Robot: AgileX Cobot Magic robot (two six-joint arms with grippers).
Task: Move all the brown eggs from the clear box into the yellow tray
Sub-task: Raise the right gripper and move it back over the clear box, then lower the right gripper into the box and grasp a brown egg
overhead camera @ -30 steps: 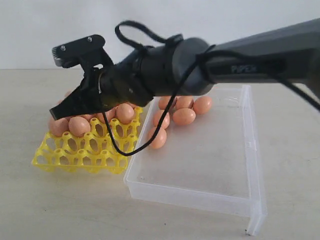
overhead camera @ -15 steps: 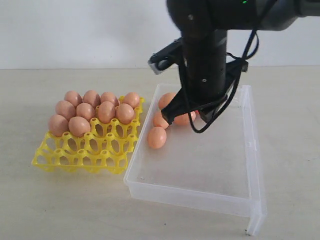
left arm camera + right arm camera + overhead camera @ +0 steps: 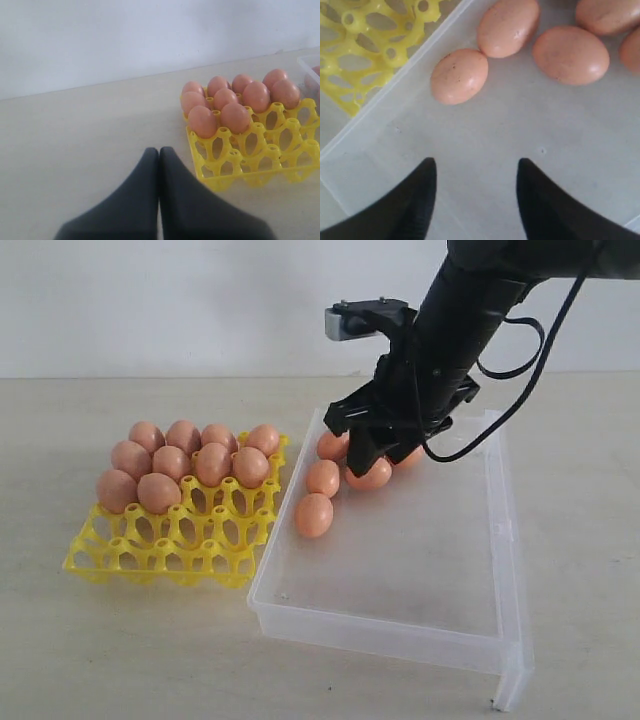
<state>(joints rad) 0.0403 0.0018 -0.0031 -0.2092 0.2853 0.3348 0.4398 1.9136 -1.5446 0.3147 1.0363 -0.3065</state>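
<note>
The right claw (image 3: 475, 167) is standing wide and empty, pointing down into the clear box (image 3: 390, 630) near its far left corner. The loose brown eggs (image 3: 322, 478) are lying just beyond its tips, toward that corner and the box's left wall. The nearest egg (image 3: 459, 76) is sitting slightly off the gap's centre line, its long axis slanting across it. The right arm is reaching in steeply from above. The left claw (image 3: 159, 157), pressed shut, is hovering over the tabletop (image 3: 75, 140) beside the yellow tray (image 3: 160, 555), so the right one looks nearer.

R arm (image 3: 455, 325) from over yellow tray (image 3: 150, 562) to clear box (image 3: 400, 575), jaws now apart.
</note>
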